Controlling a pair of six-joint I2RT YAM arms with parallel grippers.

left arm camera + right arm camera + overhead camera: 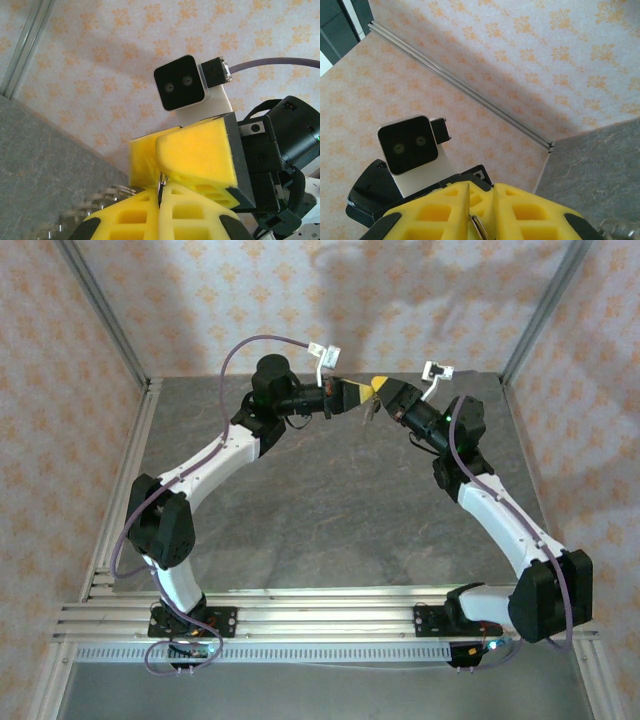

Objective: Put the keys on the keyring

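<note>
Left end effector (361, 393) is clamped shut on the keyring (160, 184) above the worktop's (330, 510) far edge. Right end effector (481, 194) meets it tip-to-tip — jaws nearly closed, grip unclear.

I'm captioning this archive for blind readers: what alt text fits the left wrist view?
The yellow-fingered left gripper, shut on a thin metal sliver, faces the yellow-fingered right gripper tip to tip. A blurred beaded chain trails lower left, before a grey table and patterned wall.
</note>
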